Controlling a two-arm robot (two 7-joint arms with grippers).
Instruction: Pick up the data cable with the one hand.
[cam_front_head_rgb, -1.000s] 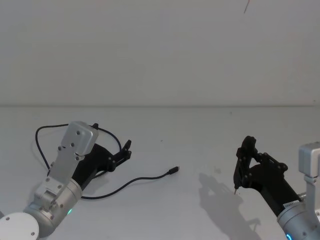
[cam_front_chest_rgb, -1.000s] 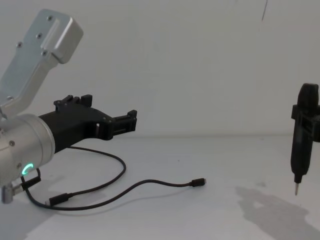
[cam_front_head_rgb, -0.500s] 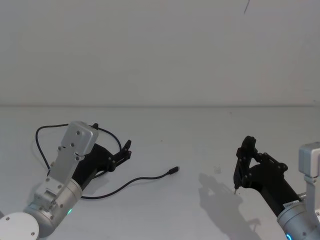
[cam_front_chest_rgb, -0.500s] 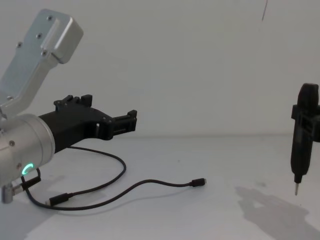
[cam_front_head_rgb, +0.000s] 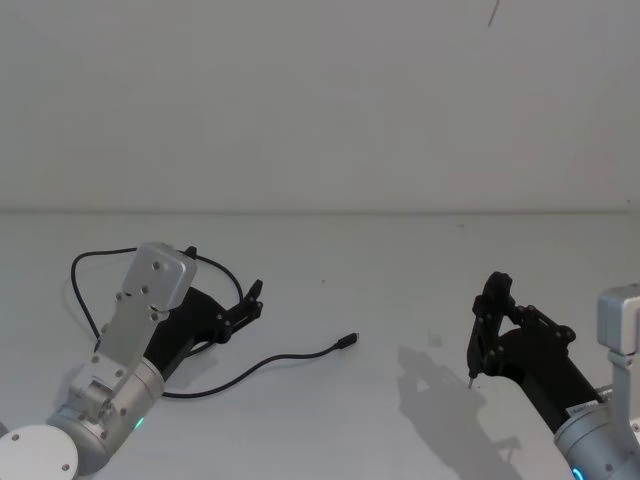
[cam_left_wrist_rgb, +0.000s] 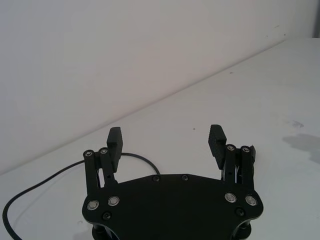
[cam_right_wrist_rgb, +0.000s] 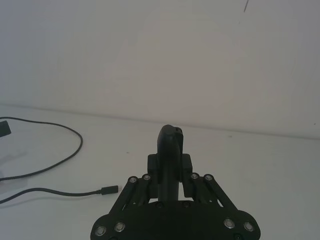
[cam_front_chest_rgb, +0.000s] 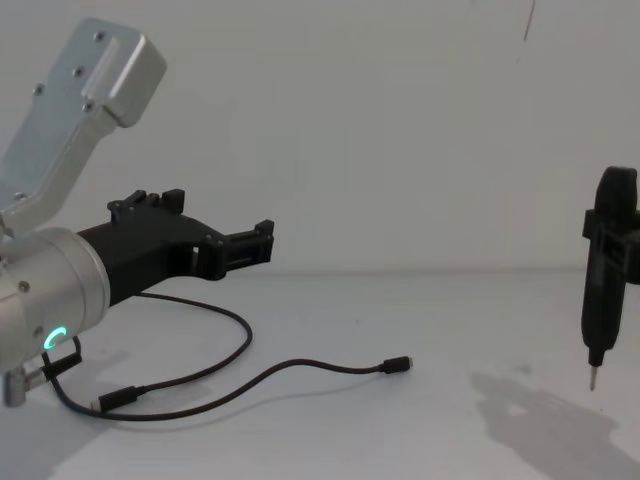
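The data cable (cam_front_head_rgb: 290, 356) lies on the white table as a thin black cord. One small plug (cam_front_head_rgb: 346, 342) points toward the table's middle, and the cord loops back under and behind my left arm. In the chest view the cable (cam_front_chest_rgb: 300, 365) curves from that plug (cam_front_chest_rgb: 398, 364) to a second plug (cam_front_chest_rgb: 115, 402) near my left wrist. My left gripper (cam_front_head_rgb: 250, 300) is broad and black. It hovers open and empty above the loop (cam_front_chest_rgb: 262, 242), with its fingers (cam_left_wrist_rgb: 217, 141) spread wide. My right gripper (cam_front_head_rgb: 472, 372) holds a slim, pin-tipped black tool. It hangs above the table at the right (cam_front_chest_rgb: 592, 375).
The table (cam_front_head_rgb: 400, 270) is plain white and meets a bare white wall at its far edge. My right arm casts a shadow (cam_front_head_rgb: 440, 400) on the surface beside it. The right wrist view shows the cable's plug (cam_right_wrist_rgb: 107, 190) off to one side.
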